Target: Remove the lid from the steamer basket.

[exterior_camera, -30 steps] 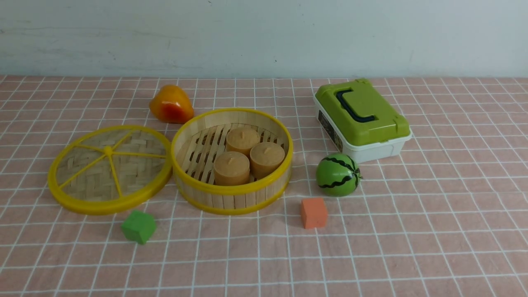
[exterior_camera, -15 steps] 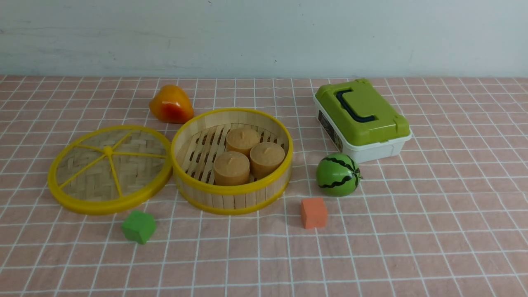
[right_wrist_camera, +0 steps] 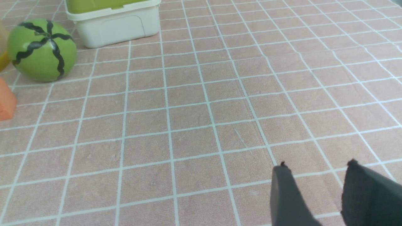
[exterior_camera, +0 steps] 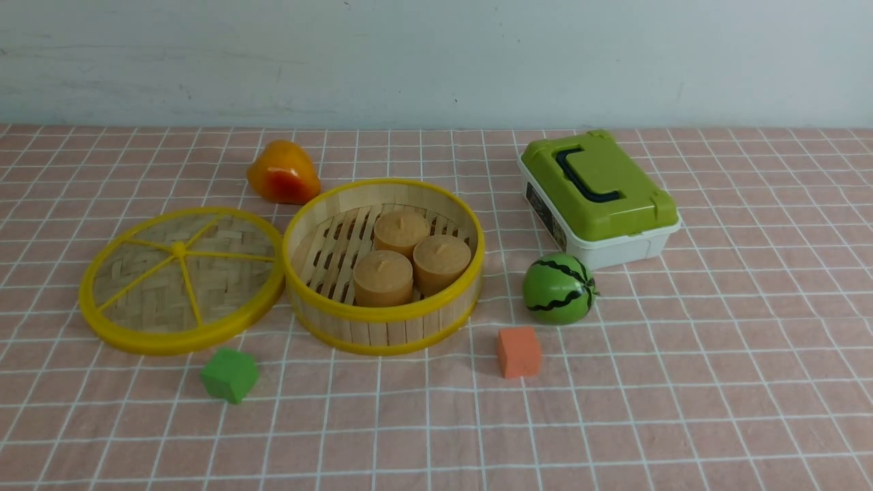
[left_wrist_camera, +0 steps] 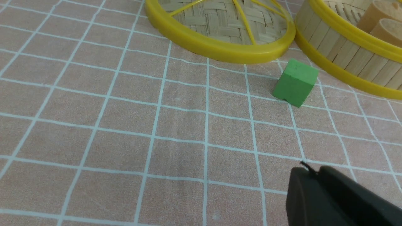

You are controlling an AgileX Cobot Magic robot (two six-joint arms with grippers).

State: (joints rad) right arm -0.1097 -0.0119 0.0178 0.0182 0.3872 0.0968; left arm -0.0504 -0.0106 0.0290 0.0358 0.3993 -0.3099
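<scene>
lid (exterior_camera: 181,279) off, flat on cloth touching basket's (exterior_camera: 383,266) left side, so you look done | left gripper (left_wrist_camera: 314,172) fingers pressed nearly together, empty, near green cube (left_wrist_camera: 295,82) | right gripper (right_wrist_camera: 317,175) fingers spread, empty, well apart from basket

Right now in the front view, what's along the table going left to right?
Lid → steamer basket → orange cube → toy watermelon → white box with green lid. The green cube and the orange-yellow fruit overlap the lid's span, so they are left out.
</scene>
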